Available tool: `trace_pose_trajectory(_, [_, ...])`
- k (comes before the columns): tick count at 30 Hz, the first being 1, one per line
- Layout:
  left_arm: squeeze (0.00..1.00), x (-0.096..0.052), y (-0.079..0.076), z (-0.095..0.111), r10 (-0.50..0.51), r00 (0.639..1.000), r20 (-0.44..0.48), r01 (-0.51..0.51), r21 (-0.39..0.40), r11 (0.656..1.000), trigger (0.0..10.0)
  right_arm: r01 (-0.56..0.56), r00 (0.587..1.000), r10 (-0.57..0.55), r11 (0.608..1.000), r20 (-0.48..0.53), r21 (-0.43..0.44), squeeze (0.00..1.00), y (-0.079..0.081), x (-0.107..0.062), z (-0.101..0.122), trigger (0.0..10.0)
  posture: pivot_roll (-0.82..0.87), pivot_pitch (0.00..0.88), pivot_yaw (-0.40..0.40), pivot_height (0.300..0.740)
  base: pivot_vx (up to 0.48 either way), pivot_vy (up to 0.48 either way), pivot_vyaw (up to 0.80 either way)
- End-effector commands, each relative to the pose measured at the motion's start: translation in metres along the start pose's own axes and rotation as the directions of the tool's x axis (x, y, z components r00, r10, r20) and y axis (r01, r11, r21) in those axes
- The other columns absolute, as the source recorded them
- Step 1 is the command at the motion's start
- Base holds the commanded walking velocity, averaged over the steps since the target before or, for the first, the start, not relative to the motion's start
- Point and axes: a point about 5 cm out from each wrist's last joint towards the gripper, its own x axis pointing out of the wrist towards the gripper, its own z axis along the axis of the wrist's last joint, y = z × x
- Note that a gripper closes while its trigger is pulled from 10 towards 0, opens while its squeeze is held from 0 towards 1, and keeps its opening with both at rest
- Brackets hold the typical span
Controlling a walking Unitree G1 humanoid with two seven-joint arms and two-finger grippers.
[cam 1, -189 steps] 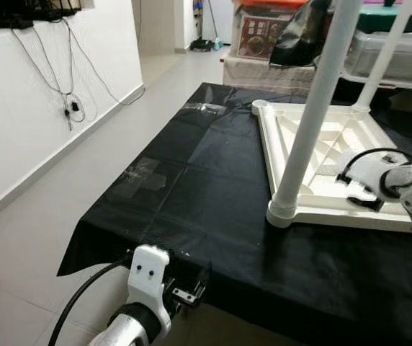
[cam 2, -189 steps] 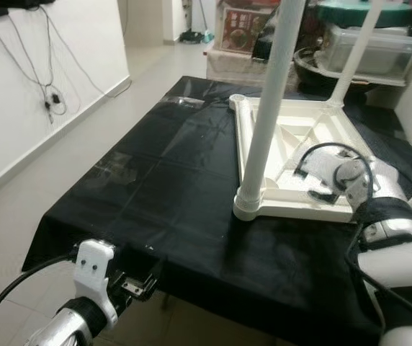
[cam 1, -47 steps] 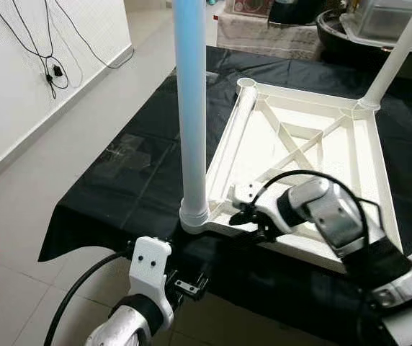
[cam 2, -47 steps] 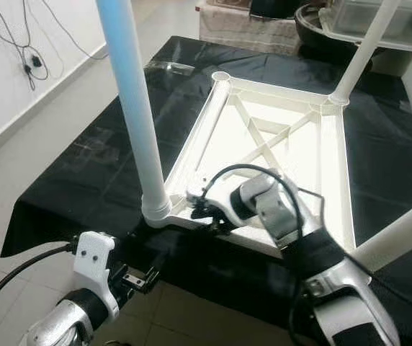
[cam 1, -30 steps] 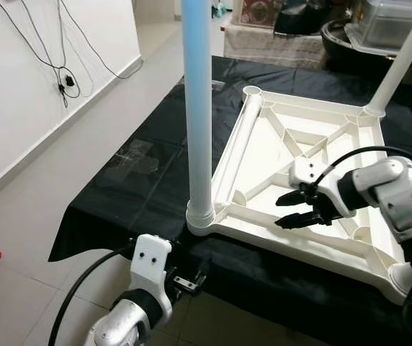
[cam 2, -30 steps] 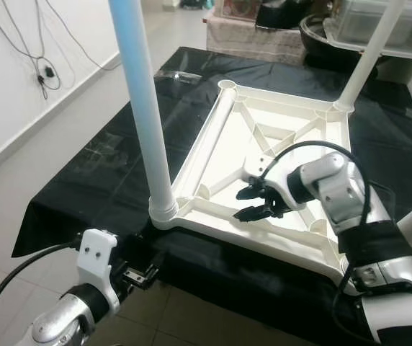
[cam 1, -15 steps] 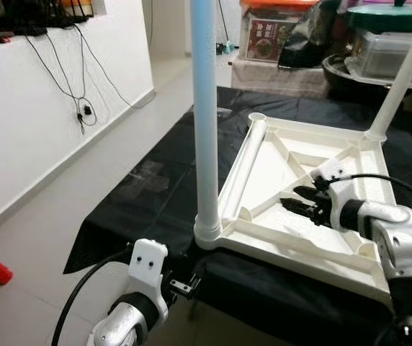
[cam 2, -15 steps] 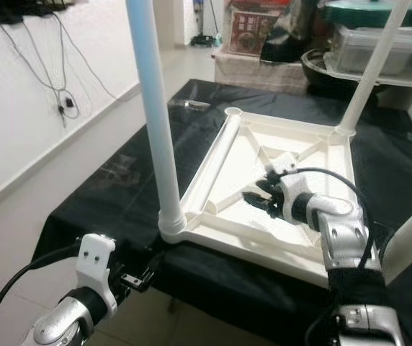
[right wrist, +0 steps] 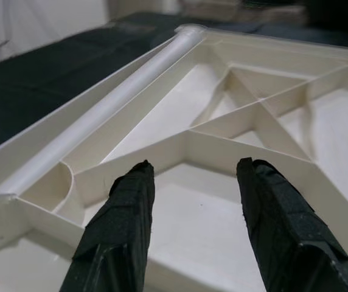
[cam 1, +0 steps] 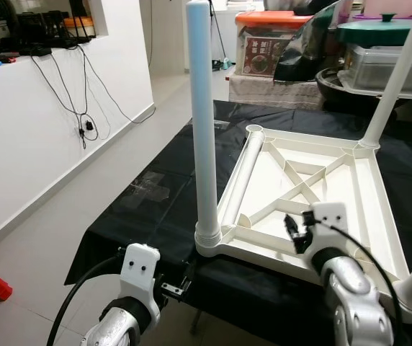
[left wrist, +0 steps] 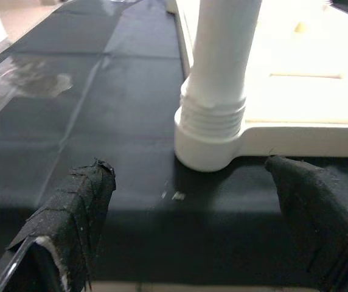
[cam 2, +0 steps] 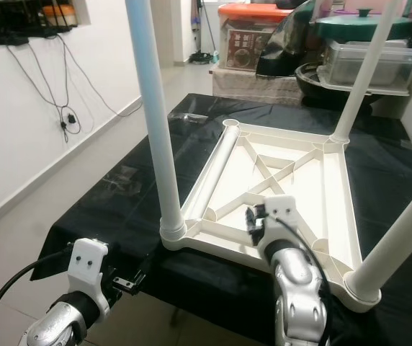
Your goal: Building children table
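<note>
White plastic makes up the children's table top (cam 1: pixel 314 194), which lies upside down on a work surface draped in black cloth (cam 1: pixel 163 194), its ribbed underside facing up. Three legs stand upright in its corner sockets: the near-left leg (cam 1: pixel 200 122), pale blue-white in tone, a far-right leg (cam 1: pixel 397 79), and a near-right leg (cam 2: pixel 400 238) that leans across the lower right of the right eye view. A fourth leg (cam 2: pixel 213 169) lies loose inside the frame, along its left rim, and the far-left socket (cam 1: pixel 253 130) stands open.

The right gripper (right wrist: pixel 192 225) hovers over the underside near the front edge, its two black fingers (right wrist: pixel 116 231) spread apart with nothing between them — beyond them the diagonal ribs cross. The left gripper (left wrist: pixel 192 225) sits low at the near edge of the cloth, just before the threaded collar of the near-left leg; its padded fingers (left wrist: pixel 76 213) are also spread wide and hold nothing.

Behind the work surface stand a box with an orange lid (cam 1: pixel 267 40), whose printed label is too small to read, and a clear storage bin (cam 1: pixel 379 68) with a green-lidded pot (cam 1: pixel 379 25) on it. Cables (cam 1: pixel 83 94) hang down the white wall on the left.
</note>
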Motion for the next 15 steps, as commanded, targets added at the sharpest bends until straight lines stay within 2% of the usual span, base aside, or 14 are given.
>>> trace_pose_trajectory(1, [0.0,-0.002,0.005,-0.002,0.026,1.0,-0.007,-0.026,0.02,0.999,10.0,0.025,0.999,-0.024,1.0,0.023,-0.018,0.0,0.004,-0.003,0.002,10.0,0.18,0.0,-0.004,0.74,0.0,0.0,0.0])
trace_pose_trajectory(3, [0.0,-0.002,0.005,-0.002,0.028,1.0,-0.007,-0.028,0.019,0.999,10.0,0.037,0.999,-0.037,0.999,0.021,-0.016,0.0,0.005,-0.004,0.001,10.0,0.18,0.0,-0.004,0.74,0.0,0.0,0.0])
trace_pose_trajectory(9, [0.0,-0.003,0.006,-0.004,0.037,0.999,-0.005,-0.037,0.015,0.999,10.0,0.065,0.998,-0.065,0.998,0.007,-0.008,0.0,0.011,-0.009,-0.004,10.0,0.17,0.0,-0.003,0.74,0.0,0.0,-0.78])
trace_pose_trajectory(15, [0.0,-0.003,0.008,-0.006,0.047,0.999,-0.002,-0.047,0.004,0.999,10.0,-0.006,1.0,0.006,1.0,0.004,0.029,0.0,0.027,-0.013,-0.008,10.0,0.18,0.0,-0.001,0.74,0.0,0.0,0.0])
